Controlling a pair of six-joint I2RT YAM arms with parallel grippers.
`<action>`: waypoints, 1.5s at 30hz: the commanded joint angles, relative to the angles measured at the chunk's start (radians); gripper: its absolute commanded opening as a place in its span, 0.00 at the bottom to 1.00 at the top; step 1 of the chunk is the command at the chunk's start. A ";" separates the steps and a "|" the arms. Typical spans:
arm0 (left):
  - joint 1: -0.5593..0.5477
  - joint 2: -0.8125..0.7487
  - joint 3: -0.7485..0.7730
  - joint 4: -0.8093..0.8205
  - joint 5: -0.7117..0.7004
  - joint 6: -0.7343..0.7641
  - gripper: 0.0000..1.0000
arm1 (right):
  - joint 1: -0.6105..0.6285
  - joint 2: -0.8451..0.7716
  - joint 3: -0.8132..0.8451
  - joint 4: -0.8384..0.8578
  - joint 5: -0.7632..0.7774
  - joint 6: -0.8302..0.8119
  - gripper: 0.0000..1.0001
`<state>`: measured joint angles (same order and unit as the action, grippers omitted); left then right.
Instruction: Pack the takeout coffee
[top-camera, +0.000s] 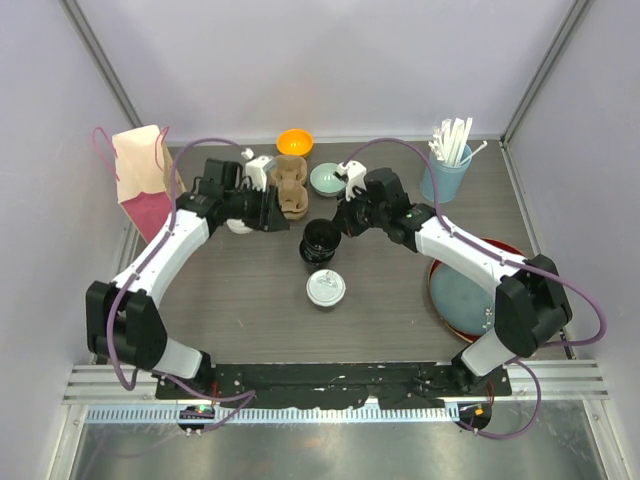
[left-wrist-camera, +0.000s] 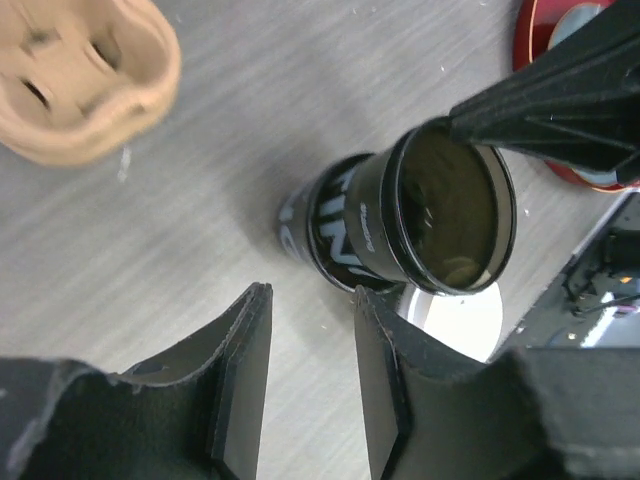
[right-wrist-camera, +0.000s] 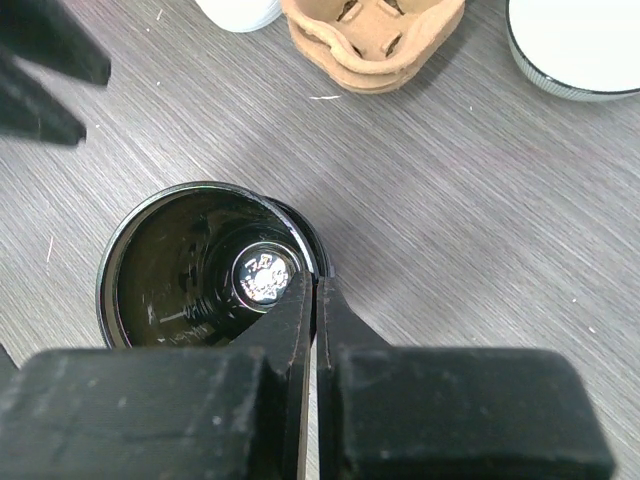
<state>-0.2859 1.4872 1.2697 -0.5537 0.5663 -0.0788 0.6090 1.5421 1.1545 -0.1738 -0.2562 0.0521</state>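
The right pincer (right-wrist-camera: 312, 285) is clenched. It seems to pinch the thin rim of the black cup (right-wrist-camera: 200, 270), with one finger inside and one outside. The left pincer (left-wrist-camera: 312, 298) is released, with only bare table between its fingers. It is moving just beside the cup, at the bottom of its own view.

The cup is held up, its bottom still inside a second black cup, in the middle of the top view, and it has no lid on. Its white lid (top-camera: 326, 289) lies flat just below it in that view.

What could go wrong? The grip is only a small pinch on one edge. If the cup is lifted higher like that, I think it may tip, swing or slip out. A hard squeeze could bend the paper wall. The left pincer is so close that it could bump the cup.

The brown cup holder (top-camera: 290, 185) sits above the cup, near the left pincer, so that arm partly blocks the way there. The pink bag (top-camera: 140, 185) is at the upper left. The blue tumbler of straws (top-camera: 447, 178) and the red tray (left-wrist-camera: 530, 40) are off to the right, well apart.
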 joint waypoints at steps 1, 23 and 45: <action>-0.004 -0.082 -0.137 0.127 0.036 -0.191 0.43 | 0.000 -0.033 -0.003 0.068 -0.021 0.043 0.02; -0.006 -0.024 -0.250 0.342 0.213 -0.407 0.37 | 0.001 -0.027 -0.015 0.097 -0.038 0.068 0.02; -0.006 -0.028 -0.270 0.301 0.096 -0.312 0.33 | -0.008 -0.039 -0.012 0.168 -0.117 0.127 0.01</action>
<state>-0.2878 1.4967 1.0073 -0.2459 0.7223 -0.4477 0.5999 1.5421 1.1206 -0.1112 -0.2958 0.1284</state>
